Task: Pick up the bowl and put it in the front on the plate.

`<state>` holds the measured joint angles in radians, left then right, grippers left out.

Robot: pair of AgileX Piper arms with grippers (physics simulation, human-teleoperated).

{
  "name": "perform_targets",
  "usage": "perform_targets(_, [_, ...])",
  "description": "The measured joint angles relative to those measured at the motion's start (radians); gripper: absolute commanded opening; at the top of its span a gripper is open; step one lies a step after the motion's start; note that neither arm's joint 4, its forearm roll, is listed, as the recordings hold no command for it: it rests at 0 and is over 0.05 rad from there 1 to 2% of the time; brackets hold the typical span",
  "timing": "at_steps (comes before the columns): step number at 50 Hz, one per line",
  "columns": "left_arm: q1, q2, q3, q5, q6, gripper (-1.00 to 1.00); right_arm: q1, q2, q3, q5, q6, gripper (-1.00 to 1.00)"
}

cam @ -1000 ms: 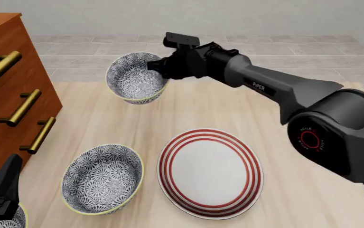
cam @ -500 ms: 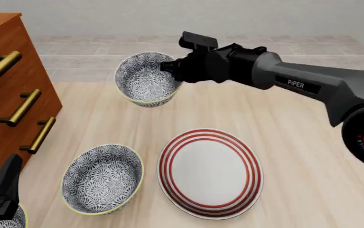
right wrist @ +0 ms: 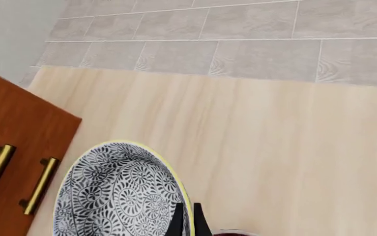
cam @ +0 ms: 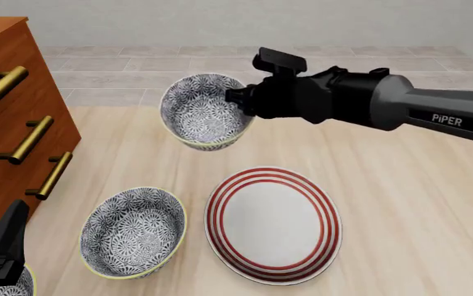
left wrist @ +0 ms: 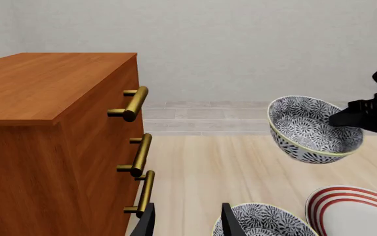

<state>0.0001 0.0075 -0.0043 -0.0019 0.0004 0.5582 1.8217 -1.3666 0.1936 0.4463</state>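
The bowl (cam: 203, 114), deep with a blue-and-white floral pattern and a yellowish rim, hangs tilted in the air above the table's far middle. My right gripper (cam: 240, 98) is shut on its right rim. In the right wrist view the fingers (right wrist: 177, 222) pinch that rim (right wrist: 175, 189). The left wrist view shows the same bowl (left wrist: 309, 130) held aloft. The white plate (cam: 273, 223) with red rings lies flat on the table, nearer than the bowl and slightly to its right. My left gripper (left wrist: 187, 223) stands open and holds nothing, low at the near left (cam: 6, 237).
A second floral bowl (cam: 133, 231) sits on the table left of the plate. A wooden dresser (cam: 6, 123) with brass handles (cam: 31, 139) stands along the left side. Part of another patterned bowl (cam: 2, 285) shows at the near left corner.
The right arm has carried the bowl to the right and a little nearer, toward the space above the plate. The left gripper has not moved.
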Motion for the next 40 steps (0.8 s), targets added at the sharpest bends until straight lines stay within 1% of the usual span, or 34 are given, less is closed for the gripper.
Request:
perform_targets(14, [0.000,0.000,0.000,0.000,0.000,1.00,-0.016,-0.112,0.140,-0.030,-0.001,-1.00])
perform_targets(30, [0.000,0.000,0.000,0.000,0.000,1.00,-0.067,-0.238,0.306,-0.061,0.002,-1.00])
perform_targets(40, [0.000,0.000,0.000,0.000,0.000,1.00,-0.094,-0.296,0.404,-0.089,0.013,-1.00])
